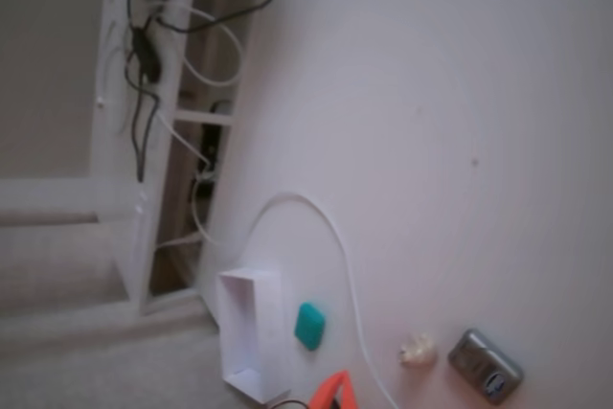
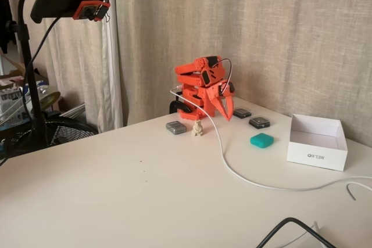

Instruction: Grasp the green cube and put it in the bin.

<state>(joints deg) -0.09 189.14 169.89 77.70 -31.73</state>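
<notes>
The green cube [image 2: 262, 140] lies flat on the white table [image 2: 116, 190], just beside the bin [image 2: 317, 142] and apart from it, with a white cable [image 2: 232, 166] running past on its other side. In the side-on fixed view the gripper [image 2: 224, 111] hangs folded near the arm's base, fingertips pointing down, and the cube sits to the right of it and nearer the camera, so the reach goes outward toward the bin. The jaws seem nearly closed and empty, though the view is too small to be sure.
</notes>
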